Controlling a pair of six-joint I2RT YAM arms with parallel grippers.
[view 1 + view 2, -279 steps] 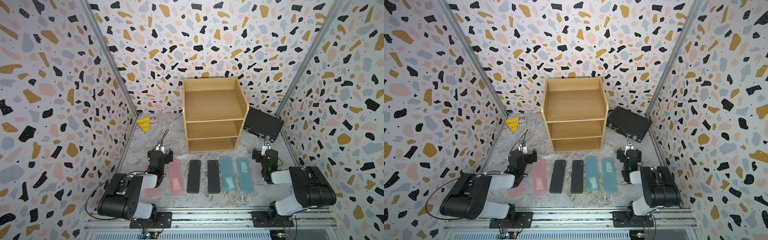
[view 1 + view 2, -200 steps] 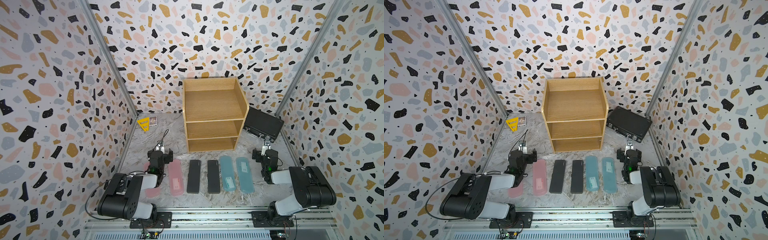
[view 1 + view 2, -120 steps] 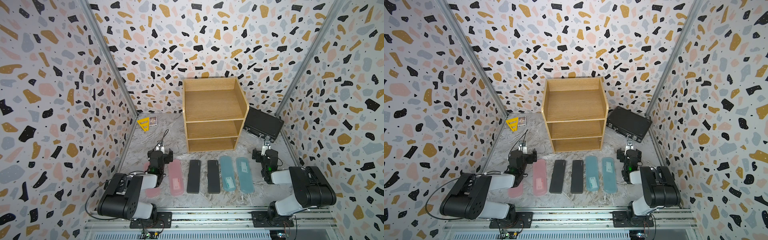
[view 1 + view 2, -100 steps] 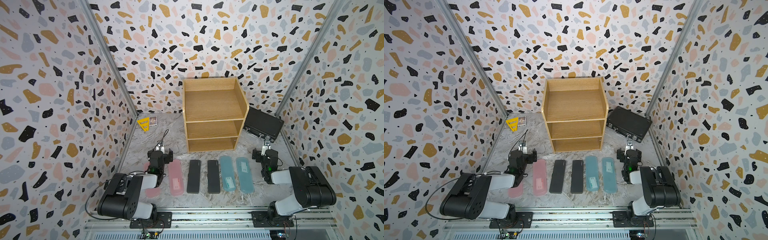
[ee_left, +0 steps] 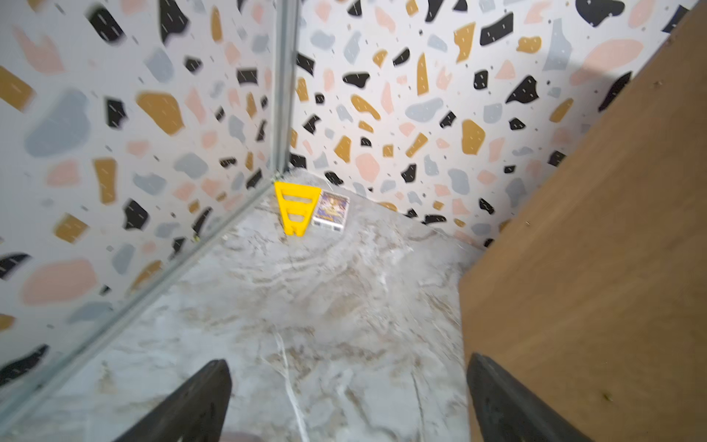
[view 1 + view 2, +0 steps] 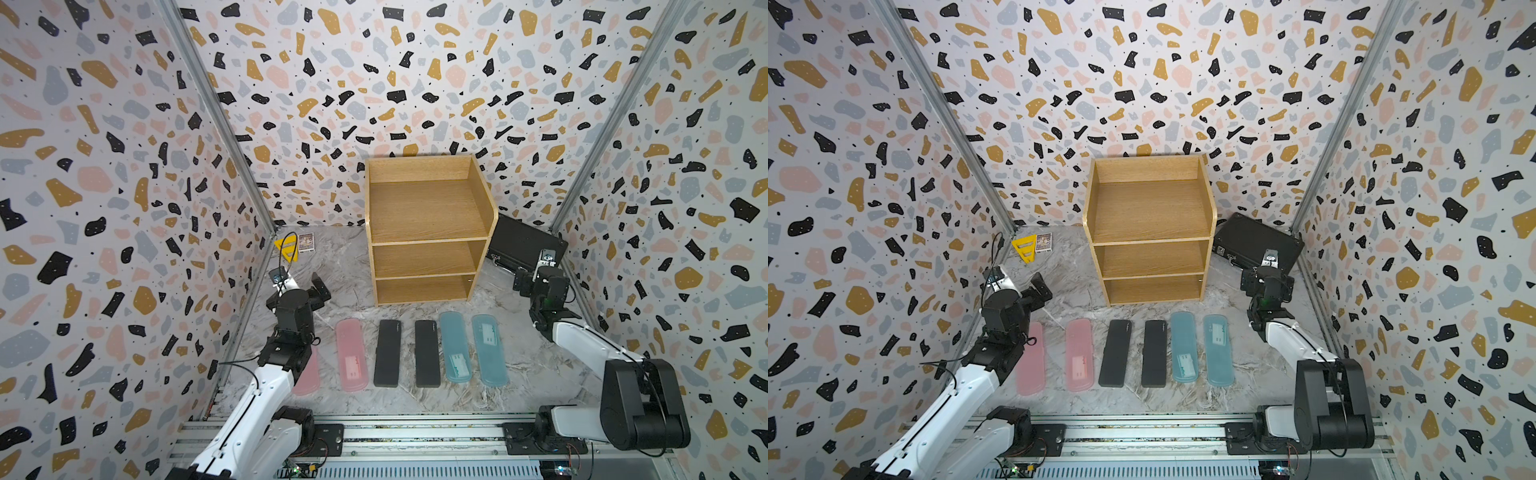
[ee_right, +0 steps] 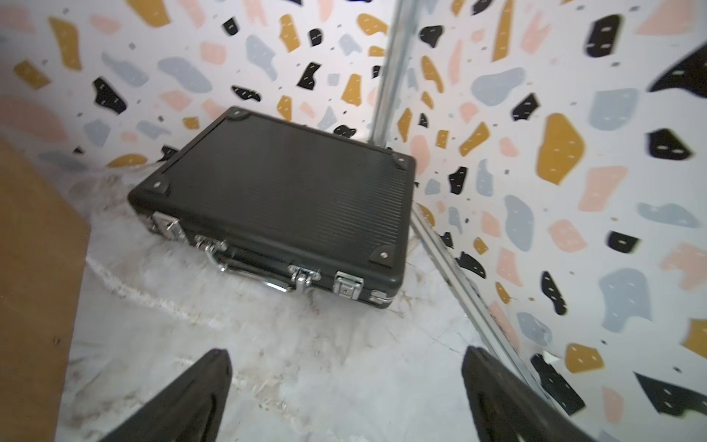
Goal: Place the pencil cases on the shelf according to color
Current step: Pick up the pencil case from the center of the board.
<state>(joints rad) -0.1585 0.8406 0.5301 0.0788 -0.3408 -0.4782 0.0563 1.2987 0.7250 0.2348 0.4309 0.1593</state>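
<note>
Six pencil cases lie side by side on the marble floor in front of the shelf (image 6: 424, 208) (image 6: 1148, 208). From the left they are a pink case (image 6: 308, 380) partly under my left arm, a pink case (image 6: 351, 353), two black cases (image 6: 387, 352) (image 6: 427, 353) and two teal cases (image 6: 456, 352) (image 6: 489, 350). All three tiers of the shelf are bare. My left gripper (image 6: 301, 286) (image 5: 348, 382) hangs open above the floor, left of the shelf's side panel (image 5: 593, 268). My right gripper (image 6: 538, 278) (image 7: 344, 382) is open and empty to the right of the shelf.
A black briefcase (image 7: 279, 203) (image 6: 523, 245) with metal latches lies at the back right, straight ahead of the right gripper. A yellow plastic wedge (image 5: 294, 210) and a small card box (image 5: 331, 210) sit in the back left corner. Patterned walls close in on three sides.
Both arms have lifted from their folded rest, the left one more, its gripper now higher and further left. The cases have not moved.
</note>
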